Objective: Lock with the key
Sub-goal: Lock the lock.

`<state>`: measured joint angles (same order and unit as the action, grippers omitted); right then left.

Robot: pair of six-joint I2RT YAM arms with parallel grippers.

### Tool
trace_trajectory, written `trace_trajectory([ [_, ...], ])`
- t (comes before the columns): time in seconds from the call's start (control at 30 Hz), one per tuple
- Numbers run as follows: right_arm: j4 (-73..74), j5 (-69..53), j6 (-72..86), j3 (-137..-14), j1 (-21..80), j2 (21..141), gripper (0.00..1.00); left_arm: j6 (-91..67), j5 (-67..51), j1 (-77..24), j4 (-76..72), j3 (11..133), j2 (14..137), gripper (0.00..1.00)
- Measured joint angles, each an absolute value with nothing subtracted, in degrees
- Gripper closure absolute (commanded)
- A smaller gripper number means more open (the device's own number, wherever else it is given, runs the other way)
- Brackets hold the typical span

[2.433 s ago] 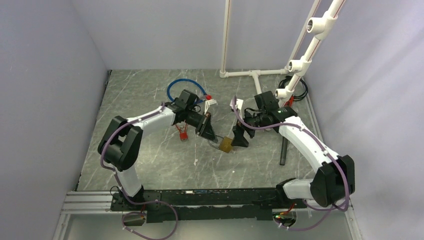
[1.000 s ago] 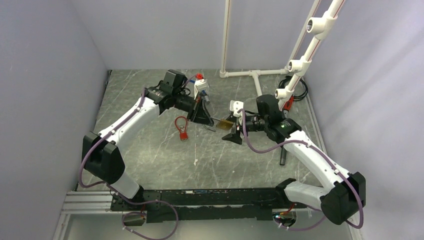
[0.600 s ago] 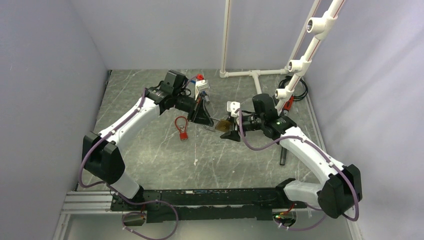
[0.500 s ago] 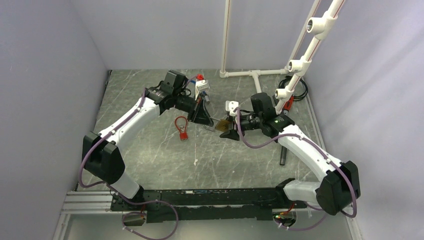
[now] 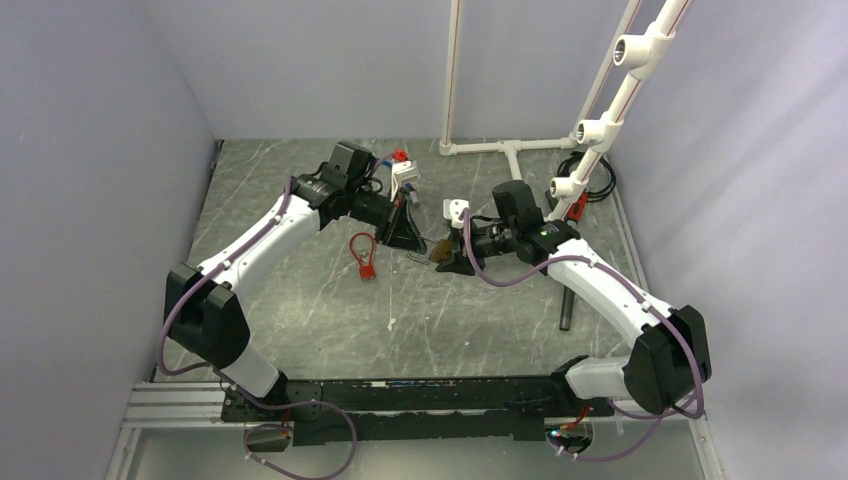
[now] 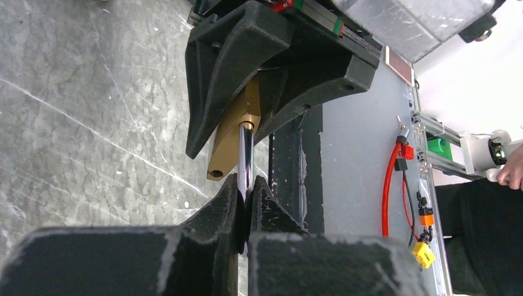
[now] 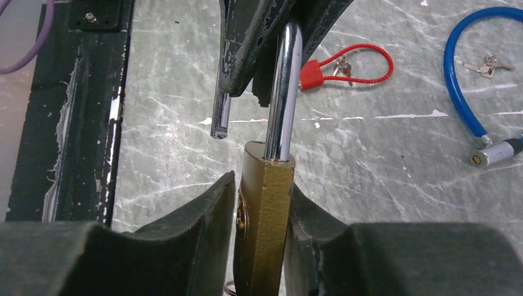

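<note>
The brass padlock [image 7: 265, 216] hangs above the table between both arms [image 5: 445, 253]. My left gripper [image 6: 245, 182] is shut on its silver shackle [image 6: 245, 154], holding the long leg. The shackle [image 7: 284, 92] stands open, its short leg's free end out of the body. My right gripper [image 7: 262, 182] is partly open round the brass body, with a pad beside each flat side. Tiny silver keys [image 7: 487, 63] lie on the table inside the blue cable loop [image 7: 459, 80], away from both grippers. A thin wire ring peeks out under the padlock's bottom.
A red cable lock [image 5: 362, 255] lies on the table below the left gripper. The blue cable's metal end plug [image 7: 493, 152] rests near the loop. A white pipe frame [image 5: 500, 148] stands at the back. A black rod [image 5: 566, 300] lies at the right.
The left arm lifted the padlock off the table by its shackle, then held still. The right gripper moved left onto the brass body and partly closed its fingers around it.
</note>
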<state>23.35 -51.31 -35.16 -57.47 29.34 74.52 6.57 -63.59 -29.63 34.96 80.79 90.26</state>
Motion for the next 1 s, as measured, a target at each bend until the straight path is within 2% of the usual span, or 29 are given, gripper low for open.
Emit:
trace_trajectory([
  [0.07,24.03,-51.46,-35.35,-57.74,29.45,74.65,0.36,6.35,-63.77,-29.61,34.87,80.77,90.26,1.00],
  [0.13,24.43,-51.77,-34.96,-58.06,29.69,74.70,0.28,4.99,-64.55,-29.36,33.30,80.12,90.19,1.00],
  [0.3,21.91,-55.09,-28.38,-58.33,27.94,74.24,0.25,-4.16,-68.79,-24.56,24.99,73.78,87.29,1.00],
  [0.47,12.80,-59.07,-14.55,-59.09,23.44,73.69,0.18,-8.99,-71.70,-20.84,21.15,74.48,86.32,1.00],
  [0.63,2.31,-60.66,-5.54,-59.27,23.57,73.43,0.19,-16.05,-75.07,-21.30,15.29,75.24,85.56,1.00],
  [1.0,-5.54,-60.75,0.51,-59.75,26.37,73.43,0.40,-34.79,-77.34,-21.43,-3.79,74.28,84.25,1.00],
])
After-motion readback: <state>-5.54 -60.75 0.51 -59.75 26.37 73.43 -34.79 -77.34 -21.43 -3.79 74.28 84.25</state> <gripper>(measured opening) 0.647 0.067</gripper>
